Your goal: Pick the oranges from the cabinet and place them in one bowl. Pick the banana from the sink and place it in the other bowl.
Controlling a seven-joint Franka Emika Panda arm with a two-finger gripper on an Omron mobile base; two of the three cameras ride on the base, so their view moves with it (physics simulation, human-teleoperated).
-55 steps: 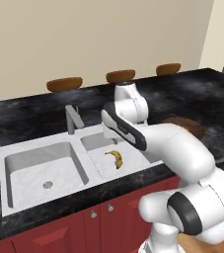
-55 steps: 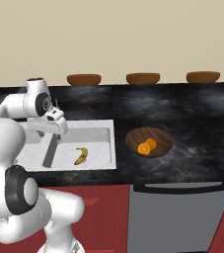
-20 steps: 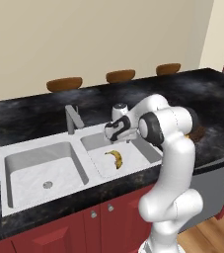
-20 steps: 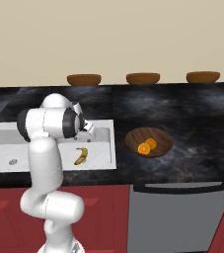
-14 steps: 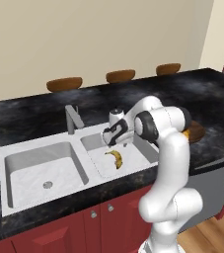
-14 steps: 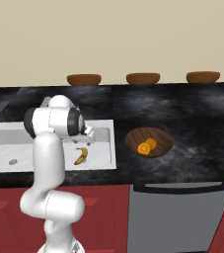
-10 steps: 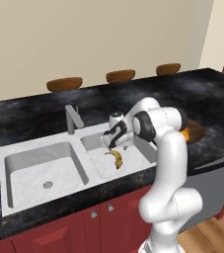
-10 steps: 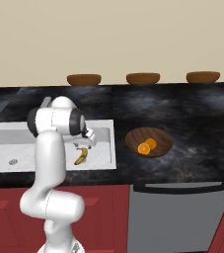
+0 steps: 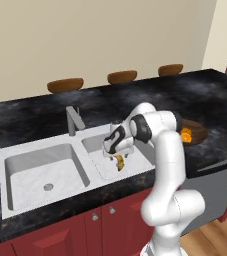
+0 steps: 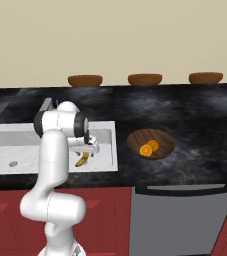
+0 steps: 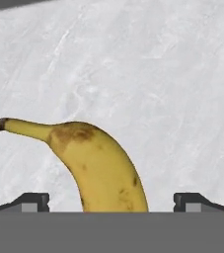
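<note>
Home kitchen, rendered: double-basin sink (image 9: 45,165) with faucet (image 9: 74,120) set in a black marble countertop (image 10: 195,115), red cabinet fronts (image 9: 60,237) below, dishwasher (image 10: 180,220), stool tops (image 10: 145,79) behind the countertop.

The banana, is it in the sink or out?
In. The banana lies on the white floor of the sink's right basin, between the open gripper's fingertips, not yet lifted.

Banana (image 11: 101,168) in sink (image 9: 45,162), oranges (image 10: 149,148) rightward
</note>
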